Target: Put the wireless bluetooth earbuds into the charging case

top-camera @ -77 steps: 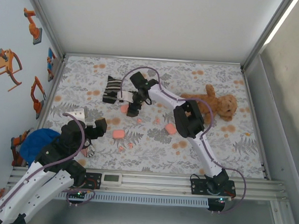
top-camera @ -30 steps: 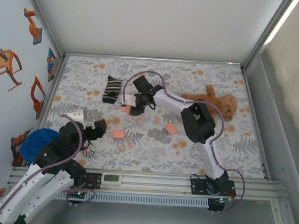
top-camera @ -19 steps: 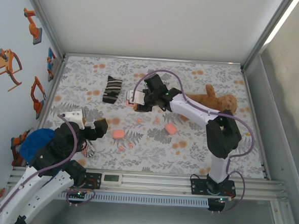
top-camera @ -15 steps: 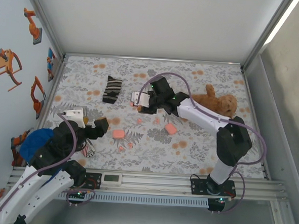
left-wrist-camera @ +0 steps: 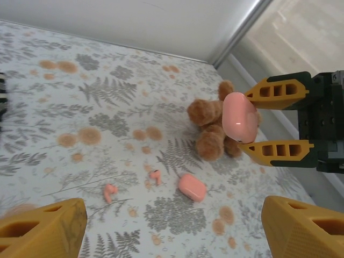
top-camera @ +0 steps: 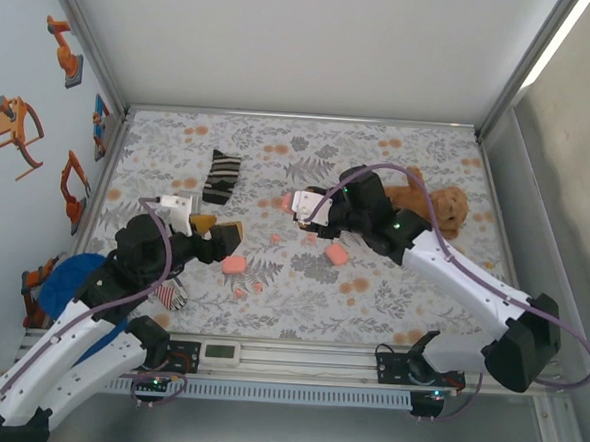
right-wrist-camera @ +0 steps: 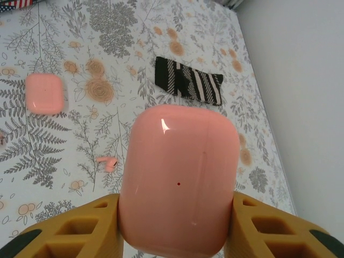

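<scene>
- Right claw (right-wrist-camera: 177,217) clenched on a closed pink charging case (right-wrist-camera: 179,183), held clear above the tabletop (top-camera: 169,148); left claw (left-wrist-camera: 172,234) released, nothing in it.
- Two earbuds (left-wrist-camera: 156,176) lie loose on the tabletop, at 9 o'clock of a second case (left-wrist-camera: 192,187).
- Judgement: lid must open first. Hold the case level, lid toward the left claw; then pinch one bud squarely and lightly, since it would likely skid.

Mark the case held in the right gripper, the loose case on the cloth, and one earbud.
held case (right-wrist-camera: 180,183), right wrist view, middle of its front face.
loose case (left-wrist-camera: 192,187), left wrist view, centre of its top.
earbud (left-wrist-camera: 109,192), left wrist view, its body.
</scene>
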You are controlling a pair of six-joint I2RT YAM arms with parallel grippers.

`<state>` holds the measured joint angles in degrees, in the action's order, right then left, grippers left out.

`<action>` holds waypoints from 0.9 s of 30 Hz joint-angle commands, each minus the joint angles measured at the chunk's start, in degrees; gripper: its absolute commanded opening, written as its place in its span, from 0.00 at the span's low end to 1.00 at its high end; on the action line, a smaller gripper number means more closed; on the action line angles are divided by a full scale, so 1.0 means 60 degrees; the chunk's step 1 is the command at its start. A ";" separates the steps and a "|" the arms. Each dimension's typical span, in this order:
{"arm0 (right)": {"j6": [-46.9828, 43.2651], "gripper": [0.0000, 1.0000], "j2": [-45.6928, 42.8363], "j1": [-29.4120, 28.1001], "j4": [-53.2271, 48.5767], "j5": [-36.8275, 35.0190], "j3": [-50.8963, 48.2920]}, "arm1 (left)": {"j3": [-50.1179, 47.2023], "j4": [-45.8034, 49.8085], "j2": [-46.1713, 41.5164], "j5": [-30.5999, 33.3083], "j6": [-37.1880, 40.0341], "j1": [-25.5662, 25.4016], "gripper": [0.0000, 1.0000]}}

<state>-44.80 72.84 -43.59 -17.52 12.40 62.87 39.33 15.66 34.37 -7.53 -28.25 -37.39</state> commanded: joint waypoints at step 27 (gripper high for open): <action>0.0508 0.42 -0.1735 -0.0582 -0.1140 -0.0162 -0.0365 | 0.1984 -0.3059 0.4605 -0.4114 -0.0591 -0.1105 0.77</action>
<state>-42.89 63.42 -46.41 -23.79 12.29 60.90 49.15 -0.64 61.47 -31.07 -32.40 -43.59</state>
